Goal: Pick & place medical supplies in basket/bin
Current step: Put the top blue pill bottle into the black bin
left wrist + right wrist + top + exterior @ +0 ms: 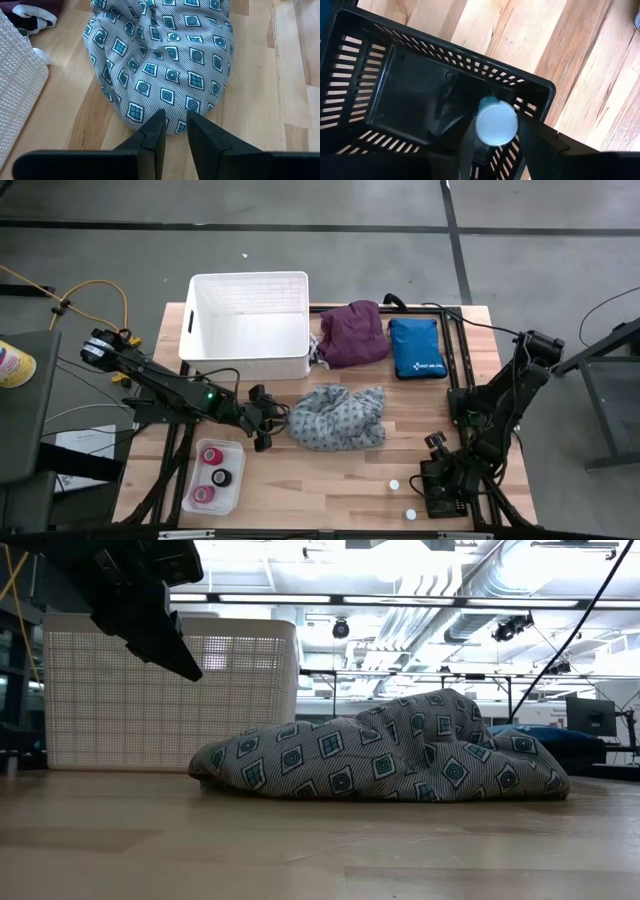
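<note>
Your left pincer (262, 420) hangs just off the near edge of the grey dotted garment (338, 417), tips pointed straight at the cloth. The fingers (154, 131) stand only narrowly apart and hold nothing. The garment lies crumpled mid-surface, its long axis running across from left to right, just in front of the white basket (247, 366). The left arm is clearly the nearer one.

Your right pincer (495, 131) is opening around a white-capped vial (496, 121), poised over a small black crate (380, 75) at the surface's right front corner.
</note>
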